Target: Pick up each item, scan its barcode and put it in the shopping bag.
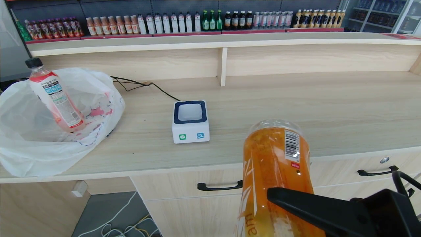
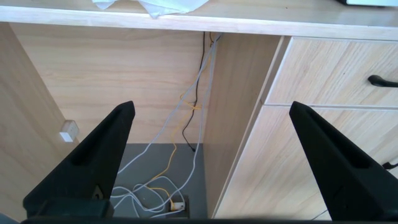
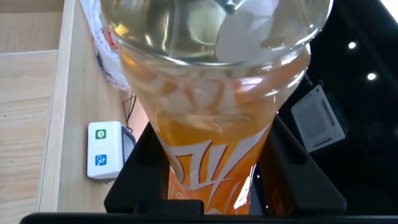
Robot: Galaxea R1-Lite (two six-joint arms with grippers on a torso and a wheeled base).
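Clamping the orange bottle (image 1: pixel 276 164), right gripper (image 3: pixel 217 180); left gripper (image 2: pixel 211 109) spread wide, empty.

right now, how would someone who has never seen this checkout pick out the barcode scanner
Start at the long pale wooden counter. To the right of the white shopping bag sits the scanner, a black cable running behind it. It is the only small white cube, with a dark blue frame around its top window.
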